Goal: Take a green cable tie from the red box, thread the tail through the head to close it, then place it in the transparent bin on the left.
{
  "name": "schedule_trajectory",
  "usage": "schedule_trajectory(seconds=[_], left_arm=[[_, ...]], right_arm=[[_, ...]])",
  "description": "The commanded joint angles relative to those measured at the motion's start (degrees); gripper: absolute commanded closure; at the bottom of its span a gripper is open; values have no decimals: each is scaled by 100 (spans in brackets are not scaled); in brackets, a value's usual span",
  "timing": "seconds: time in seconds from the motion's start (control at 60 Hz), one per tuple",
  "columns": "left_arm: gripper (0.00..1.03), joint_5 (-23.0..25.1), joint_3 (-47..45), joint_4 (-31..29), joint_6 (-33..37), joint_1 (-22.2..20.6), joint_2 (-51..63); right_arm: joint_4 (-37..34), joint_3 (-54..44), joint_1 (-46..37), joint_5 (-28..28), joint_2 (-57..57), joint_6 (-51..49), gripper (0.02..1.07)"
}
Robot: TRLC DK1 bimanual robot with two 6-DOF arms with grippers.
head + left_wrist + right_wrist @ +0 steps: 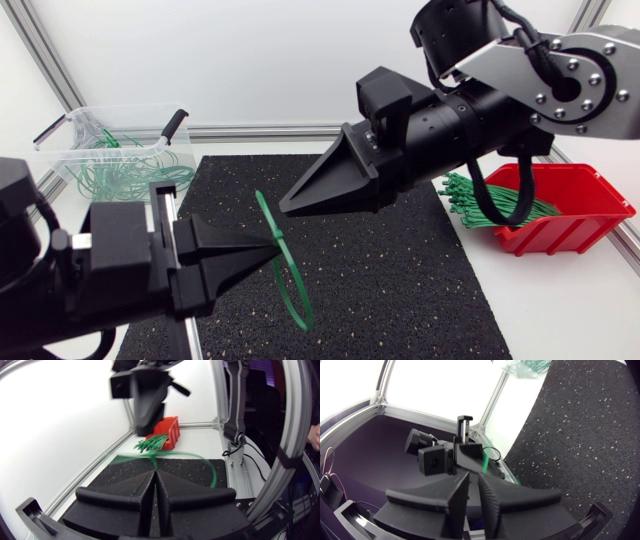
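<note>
Pinched only by the tips of my left gripper [275,249], the looped green cable tie [283,265] may slip before reaching the transparent bin [60,150]. My right gripper [284,208], pressed together and empty, hangs near and could snag it.

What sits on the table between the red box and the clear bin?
Just a black speckled mat; the head view shows it.

Two bins [70,165] [585,222], perhaps dozens of ties [482,202]

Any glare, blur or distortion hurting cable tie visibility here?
Head view: green cable tie sharp against the black mat, white table washed out. Left wrist view: fisheye bows the table edge; tie loop slightly soft. Right wrist view: tie just a small green sliver.
</note>
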Motion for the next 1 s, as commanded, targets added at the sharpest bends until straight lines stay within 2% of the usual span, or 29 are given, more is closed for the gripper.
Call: schedule_trajectory(seconds=[0.0,0.033,0.1,0.133,0.267,0.433,0.617,0.717,0.883,0.983], left_arm=[[99,374,135,-162,-165,964,78],[99,436,144,-188,-156,1315,183],[99,436,188,-170,-94,1869,438],[99,436,258,-91,-86,2308,667],[99,436,609,260,-77,3433,1361],[99,357,1383,524,-200,4444,2108],[99,84,2385,788,-674,5165,2881],[99,-373,3053,867,-833,5455,3488],[99,-927,3677,1306,-885,5780,4314],[99,-1190,4002,1280,-859,5912,4885]], right_arm=[[-78,-234,-21,416,-123,-403,26],[-368,-278,-12,706,-61,-860,6],[-544,-357,-29,1110,62,-1317,6],[-438,-445,-56,1427,115,-1432,6],[-254,-497,-425,1928,290,-1757,6],[71,-656,-724,2473,211,-1941,6],[405,-1007,-733,3167,-219,-2144,6],[405,-1086,-794,3492,-501,-2311,6],[370,-1253,-952,3703,-896,-2425,6],[309,-1367,-987,3712,-1090,-2434,6]])
